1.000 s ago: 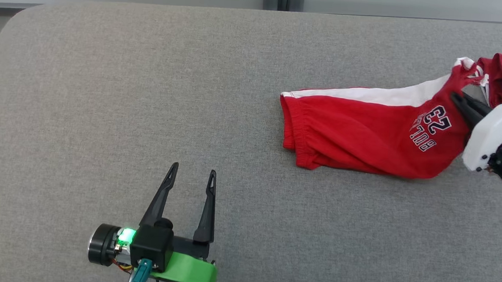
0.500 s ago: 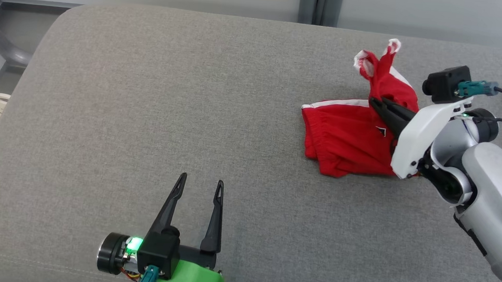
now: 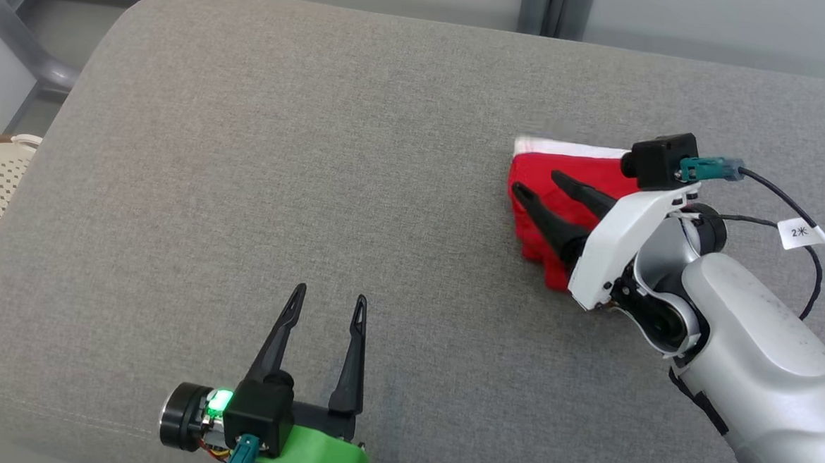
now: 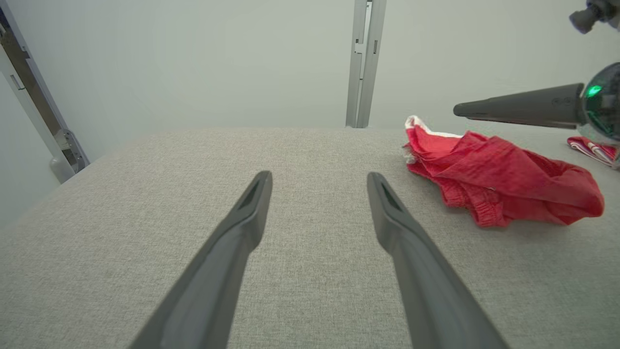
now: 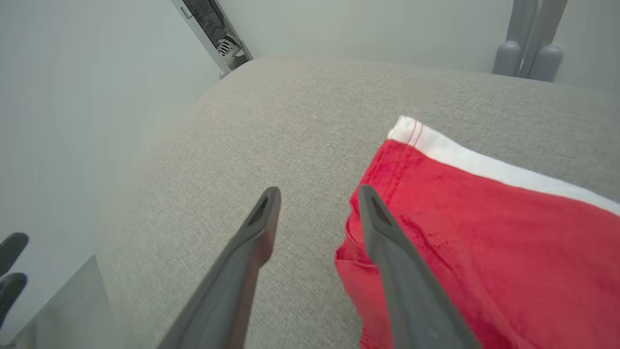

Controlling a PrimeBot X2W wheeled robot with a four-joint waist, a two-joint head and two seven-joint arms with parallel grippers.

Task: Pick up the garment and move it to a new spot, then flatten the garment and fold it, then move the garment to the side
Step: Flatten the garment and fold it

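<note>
Right gripper [image 3: 535, 181]: fingers spread wide, nothing between them. Left gripper [image 3: 330, 294]: also wide and empty, hanging over bare table well apart from the right one.

Table [image 3: 318, 149]: grey fabric top, under both grippers.

Garment [image 3: 585, 166]: red, doubled over in a compact heap directly beneath the right gripper. In the right wrist view one finger lies over the cloth, the other over bare table just beside its edge. Contact with the cloth: cannot tell from these angles.

White band [image 5: 484, 162]: runs along the garment's edge, beyond the fingertips.

Judgement: fold looks laid but lumpy. To do it well, lift straight off so no layer snags. Then come in low at the edge below and pinch all layers together before sliding it aside.
</note>
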